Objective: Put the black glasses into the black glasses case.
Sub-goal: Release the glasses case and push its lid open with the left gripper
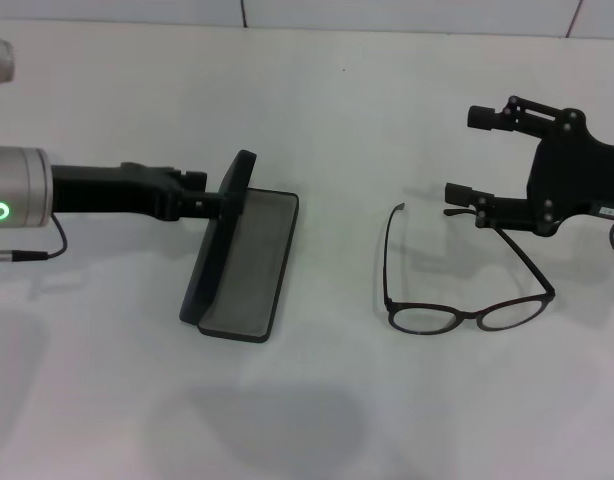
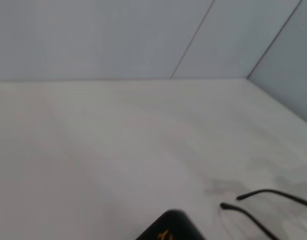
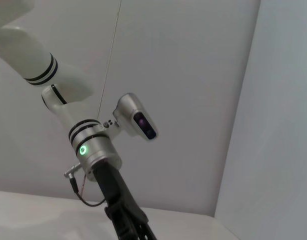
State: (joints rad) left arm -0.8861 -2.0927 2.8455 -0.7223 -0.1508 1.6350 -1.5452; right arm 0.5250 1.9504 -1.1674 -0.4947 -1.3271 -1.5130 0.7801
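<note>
The black glasses case (image 1: 249,262) lies open on the white table left of centre, grey lining up, its lid (image 1: 225,225) standing upright. My left gripper (image 1: 199,197) reaches in from the left and is open at the lid's far end. A corner of the case with orange lettering shows in the left wrist view (image 2: 168,227). The black glasses (image 1: 467,314) lie unfolded on the table to the right, lenses toward me, temple arms pointing away; their temple tips show in the left wrist view (image 2: 251,215). My right gripper (image 1: 462,153) is open, just behind the right temple's tip, holding nothing.
The white table (image 1: 327,120) ends at a pale wall at the back. The right wrist view shows only my left arm (image 3: 93,150), its wrist camera, the table and the wall.
</note>
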